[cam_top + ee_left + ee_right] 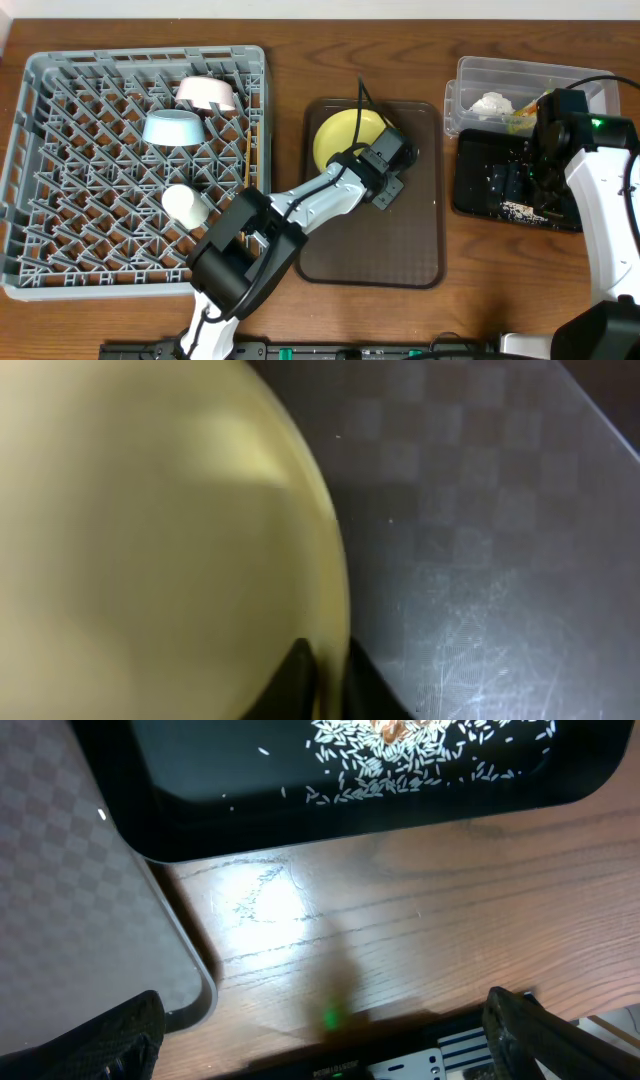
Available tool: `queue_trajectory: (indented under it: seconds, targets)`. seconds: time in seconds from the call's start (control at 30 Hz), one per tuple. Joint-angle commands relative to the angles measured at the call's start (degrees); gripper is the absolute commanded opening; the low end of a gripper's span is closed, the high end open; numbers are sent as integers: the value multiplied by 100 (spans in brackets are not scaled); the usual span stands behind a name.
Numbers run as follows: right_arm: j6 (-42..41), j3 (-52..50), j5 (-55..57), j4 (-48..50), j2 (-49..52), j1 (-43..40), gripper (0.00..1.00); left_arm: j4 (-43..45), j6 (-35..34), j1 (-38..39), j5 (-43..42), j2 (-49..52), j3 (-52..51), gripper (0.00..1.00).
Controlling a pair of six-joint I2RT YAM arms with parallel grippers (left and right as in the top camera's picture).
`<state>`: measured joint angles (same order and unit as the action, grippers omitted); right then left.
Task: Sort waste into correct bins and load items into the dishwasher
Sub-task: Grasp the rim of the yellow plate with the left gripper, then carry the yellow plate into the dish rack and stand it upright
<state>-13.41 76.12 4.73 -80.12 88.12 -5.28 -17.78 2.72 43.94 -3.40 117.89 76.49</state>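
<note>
The round yellow plate lies at the back of the brown serving tray. My left gripper is shut on the plate's right rim; the left wrist view shows both fingers pinching the plate edge. My right gripper hangs open and empty over the black tray, which holds rice scraps. The clear tub holds the white tissue and the wrapper. The grey rack holds the pinkish bowl, blue bowl, white cup and chopsticks.
The right wrist view shows the black tray with rice at the top, bare wood below it, a corner of the brown tray at left, and my open fingers wide apart.
</note>
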Motion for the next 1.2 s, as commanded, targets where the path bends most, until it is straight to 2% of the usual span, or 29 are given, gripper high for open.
queue_trajectory:
  seconds: [0.0,0.17,0.4,0.67,0.87,1.03,1.17]
  targets:
    - [-26,26,17,-2,-81,-114,99,-216,-199,-9,-72,-17,-61,6]
    - [-24,26,20,-2,-81,-114,99,-271,-260,-9,-72,-393,-61,6]
    - [-22,26,22,13,-81,-114,99,-472,-525,-59,-72,-1665,-61,6]
    - [20,26,26,20,-81,-114,99,-933,-649,-638,-223,-3021,-61,6]
    - [17,26,37,13,-81,-114,99,-1220,-654,-1749,-1626,-3512,-61,6]
    - [17,26,37,13,-81,-114,99,-1261,-807,-2892,-3209,-3451,-61,6]
    - [17,26,39,20,-81,-114,99,-1266,-1043,-3687,-4087,-3296,-61,6]
